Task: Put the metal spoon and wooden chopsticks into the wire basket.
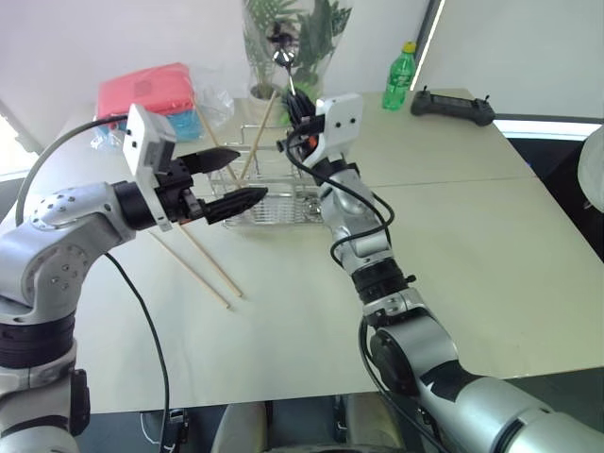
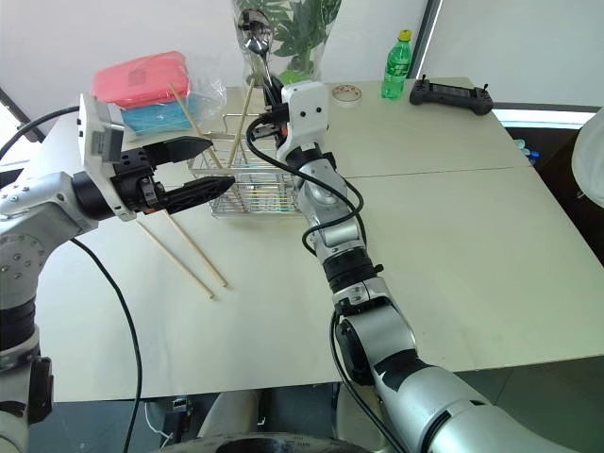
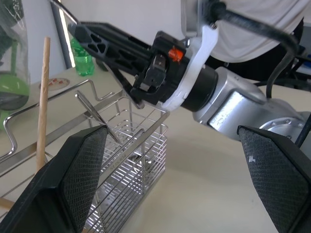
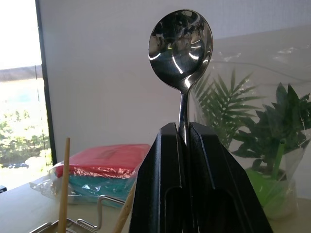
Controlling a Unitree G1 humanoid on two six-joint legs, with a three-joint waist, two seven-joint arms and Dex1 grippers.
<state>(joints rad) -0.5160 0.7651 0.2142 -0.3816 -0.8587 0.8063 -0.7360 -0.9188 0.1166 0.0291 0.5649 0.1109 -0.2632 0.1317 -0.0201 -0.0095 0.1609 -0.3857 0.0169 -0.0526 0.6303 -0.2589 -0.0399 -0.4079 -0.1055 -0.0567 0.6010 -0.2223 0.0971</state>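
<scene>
My right gripper (image 4: pixel 181 128) is shut on the metal spoon (image 4: pixel 181 41), just below its bowl. The bowl points up and the spoon hangs over the wire basket (image 1: pixel 274 203) at the table's middle back. Two wooden chopsticks (image 1: pixel 260 132) stand leaning in the basket. Two more chopsticks (image 1: pixel 208 264) lie flat on the table, in front of the basket's left end. At that left end my left gripper (image 1: pixel 250 175) hovers level, open, with nothing between its fingers. The right gripper's fingers hide most of the spoon's handle.
Behind the basket stand a plant in clear wrap (image 1: pixel 293 38) and red and blue boxes in a plastic bag (image 1: pixel 151 94). A green bottle (image 1: pixel 399 75), a black controller (image 1: pixel 451 104) and a tape roll (image 2: pixel 344 92) sit at the back right. A person in white (image 3: pixel 272 24) stands beyond.
</scene>
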